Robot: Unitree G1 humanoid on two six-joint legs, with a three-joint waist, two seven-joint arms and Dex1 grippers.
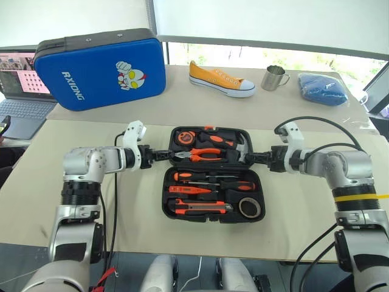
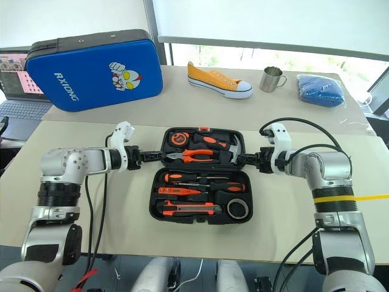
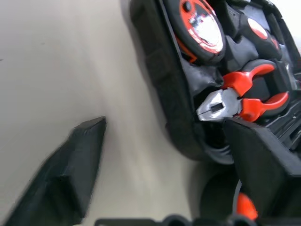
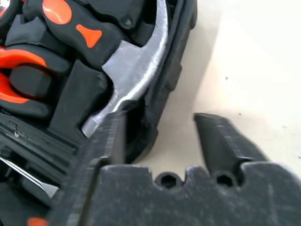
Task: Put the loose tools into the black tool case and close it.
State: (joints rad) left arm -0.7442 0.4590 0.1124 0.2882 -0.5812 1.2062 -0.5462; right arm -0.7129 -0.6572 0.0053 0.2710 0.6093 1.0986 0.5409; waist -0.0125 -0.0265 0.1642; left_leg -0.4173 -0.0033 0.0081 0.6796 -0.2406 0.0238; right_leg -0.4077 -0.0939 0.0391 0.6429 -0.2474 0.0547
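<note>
At opposite ends of the black tool case [image 1: 212, 176], left hand [image 1: 164, 154] and right hand [image 1: 250, 157], fingers apart astride its walls.

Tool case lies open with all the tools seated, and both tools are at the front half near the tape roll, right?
Not quite. In the left eye view the left tool and right tool flank the back half of the tool case, level with the pliers. The tape roll sits nearer the robot.

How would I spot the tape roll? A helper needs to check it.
Find the open black tool case on the near table. In its near half, at the robot's right end, sits the tape roll: the one black ring there, beside long orange-and-black tools.
</note>
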